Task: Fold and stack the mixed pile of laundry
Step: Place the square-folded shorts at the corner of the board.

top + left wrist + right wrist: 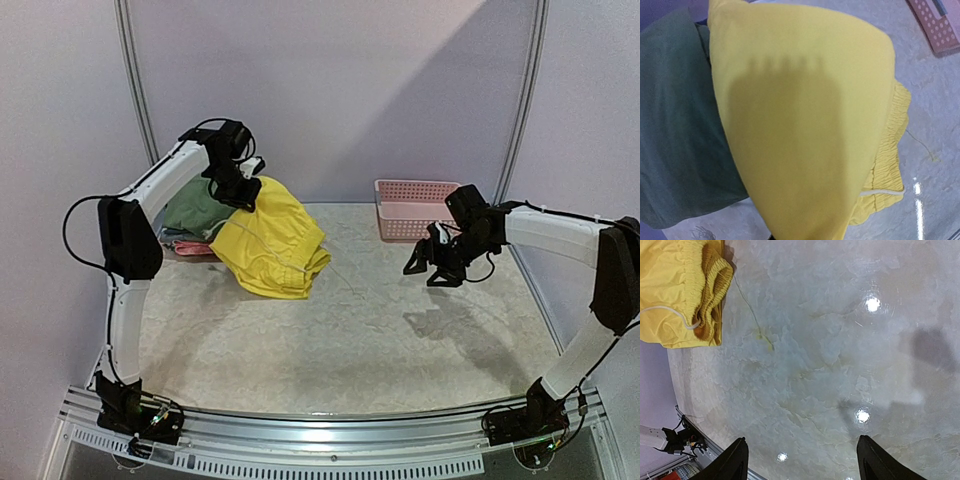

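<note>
Your yellow shorts (272,240) are at the far left of the table (350,340). They are tented up at their far-left end, and the rest slopes down to the near right, where the elastic waistband and white drawstring rest on the surface. So the long axis runs from far left to near right. Just behind and left of them lies the olive-green shirt (195,208).

Your left gripper (240,192) is clenched on the raised far edge of the shorts. The cloth hangs straight beneath its camera and hides the fingers.

Your right gripper (432,262) hovers released and empty, well apart to the right, with the pink basket (415,195) beyond it. The waistband end points towards that claw, so I judge the right arm better placed to take it and spread the shorts.
</note>
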Controlling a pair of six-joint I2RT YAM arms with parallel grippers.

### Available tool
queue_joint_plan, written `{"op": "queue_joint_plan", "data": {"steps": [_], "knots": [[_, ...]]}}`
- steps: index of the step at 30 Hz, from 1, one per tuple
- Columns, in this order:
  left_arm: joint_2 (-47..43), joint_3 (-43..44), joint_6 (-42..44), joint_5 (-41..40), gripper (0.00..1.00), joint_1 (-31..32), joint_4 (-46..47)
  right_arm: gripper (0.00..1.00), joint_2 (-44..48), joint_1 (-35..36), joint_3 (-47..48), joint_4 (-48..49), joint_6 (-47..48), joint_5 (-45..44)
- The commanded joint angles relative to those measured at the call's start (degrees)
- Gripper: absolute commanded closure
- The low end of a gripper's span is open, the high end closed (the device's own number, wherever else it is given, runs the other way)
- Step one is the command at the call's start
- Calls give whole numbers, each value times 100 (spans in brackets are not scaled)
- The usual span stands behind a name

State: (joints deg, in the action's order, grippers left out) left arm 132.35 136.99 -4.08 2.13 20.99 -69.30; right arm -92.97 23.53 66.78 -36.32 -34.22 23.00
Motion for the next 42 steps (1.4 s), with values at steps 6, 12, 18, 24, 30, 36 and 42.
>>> {"op": "queue_joint_plan", "data": {"steps": [6, 12, 18, 24, 30, 36, 42], "knots": [[234, 881, 109, 281, 100, -253, 558, 24, -169, 187, -23, -298, -34, -76], [501, 1079, -133, 664, 100, -244, 1040, 24, -320, 325, 115, -357, -179, -129], [633, 1345, -274, 756, 100, -269, 1342, 23, -389, 382, 159, -496, -183, -241], [451, 1348, -333, 778, 100, -531, 1423, 23, -427, 403, 162, -496, -225, -252], [195, 1366, -403, 871, 100, -904, 1641, 23, -674, 448, 468, -589, -162, -244], [-31, 1340, -521, 920, 100, -1235, 1606, 23, -915, 471, 752, -632, -132, -209], [-206, 1330, -632, 871, 100, -1485, 1551, 23, -1160, 495, 1007, -679, -59, -166]]}}
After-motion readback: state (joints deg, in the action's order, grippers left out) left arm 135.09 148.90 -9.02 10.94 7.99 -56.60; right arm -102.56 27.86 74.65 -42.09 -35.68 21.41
